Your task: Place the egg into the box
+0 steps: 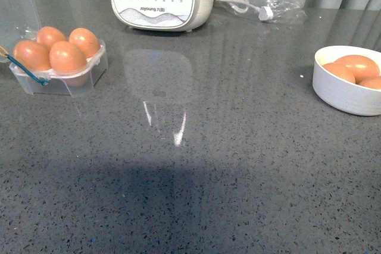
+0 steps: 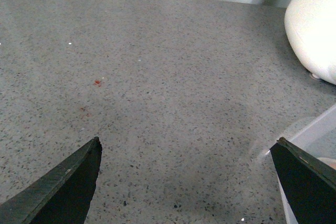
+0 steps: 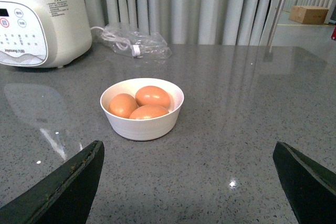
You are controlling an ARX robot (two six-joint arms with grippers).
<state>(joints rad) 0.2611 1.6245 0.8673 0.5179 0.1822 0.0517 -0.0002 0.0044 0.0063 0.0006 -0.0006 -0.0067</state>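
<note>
At table (image 1: 238, 165) left, box (image 1: 71, 84) carries four eggs (image 1: 66, 56); no free cup seen. Left hand (image 2: 187, 141), right hand (image 3: 187, 144) both spread, empty. For bowl (image 3: 142, 127) eggs: straddle topmost, close softly.
</note>
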